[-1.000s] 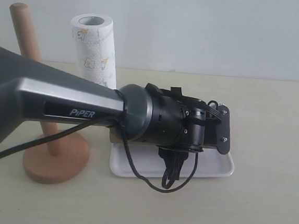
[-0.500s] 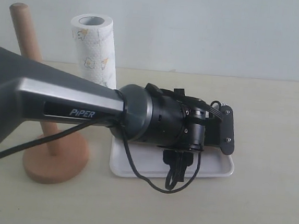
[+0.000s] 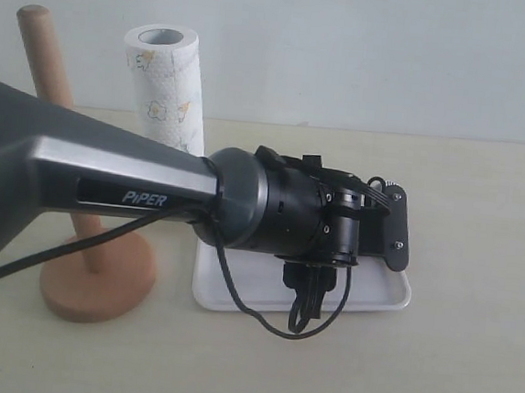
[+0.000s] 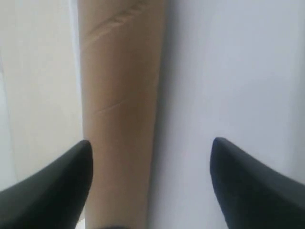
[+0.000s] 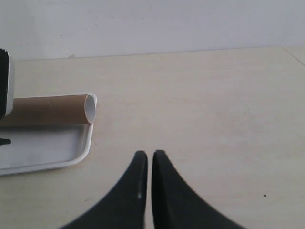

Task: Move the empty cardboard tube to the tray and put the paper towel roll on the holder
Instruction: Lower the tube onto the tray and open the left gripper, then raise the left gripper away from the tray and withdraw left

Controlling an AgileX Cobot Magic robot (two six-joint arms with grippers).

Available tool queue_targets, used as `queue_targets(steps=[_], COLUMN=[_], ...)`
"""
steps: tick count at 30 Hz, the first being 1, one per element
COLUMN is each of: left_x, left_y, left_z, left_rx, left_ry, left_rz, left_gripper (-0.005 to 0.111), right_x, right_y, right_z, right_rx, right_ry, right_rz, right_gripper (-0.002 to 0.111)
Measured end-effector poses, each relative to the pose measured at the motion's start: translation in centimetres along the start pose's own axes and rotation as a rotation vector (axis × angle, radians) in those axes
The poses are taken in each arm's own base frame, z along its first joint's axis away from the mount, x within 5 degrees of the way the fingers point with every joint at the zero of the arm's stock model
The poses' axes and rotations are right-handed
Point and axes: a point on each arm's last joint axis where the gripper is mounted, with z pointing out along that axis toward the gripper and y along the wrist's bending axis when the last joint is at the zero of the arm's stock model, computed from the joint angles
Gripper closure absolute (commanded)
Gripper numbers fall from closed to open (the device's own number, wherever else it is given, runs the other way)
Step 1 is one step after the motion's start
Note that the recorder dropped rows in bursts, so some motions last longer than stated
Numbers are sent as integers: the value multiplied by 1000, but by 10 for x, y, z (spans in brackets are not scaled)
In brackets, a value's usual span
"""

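The empty cardboard tube (image 4: 121,95) lies along one side of the white tray (image 4: 228,71). My left gripper (image 4: 150,152) hangs open just above it; one finger is close beside the tube, the other stands far off over bare tray. The right wrist view shows the tube (image 5: 52,109) resting at the tray's (image 5: 43,148) far rim, its open end just over the corner. My right gripper (image 5: 149,155) is shut and empty over the table, apart from the tray. The paper towel roll (image 3: 166,87) stands upright behind the holder (image 3: 99,279), whose pole (image 3: 45,58) is bare.
The left arm (image 3: 153,187) stretches across the exterior view and hides most of the tray (image 3: 373,298) and the tube there. A pale wall runs along the table's back edge.
The left gripper's head shifted slightly to the right above the tray, then eased back a little. The tube has moved; the roll and the holder have not.
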Motion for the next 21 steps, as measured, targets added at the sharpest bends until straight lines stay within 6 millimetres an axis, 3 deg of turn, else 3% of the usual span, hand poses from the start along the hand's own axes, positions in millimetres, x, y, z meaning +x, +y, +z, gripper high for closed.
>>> queue_targets(steps=[13,18,21], left_x=[9,9,9], left_y=[2,29,44], left_z=[-2,-42,-75], left_rx=[-10,-27,10], left_ry=[94,44,-17], left_rz=[1,-102,-191], left_gripper=[41,42,55], right_x=[0,0,0], right_y=[0,0,0], right_z=[0,0,0], right_rx=[0,0,0], right_ry=[0,0,0], right_rz=[0,0,0], right_gripper=[104,104,104])
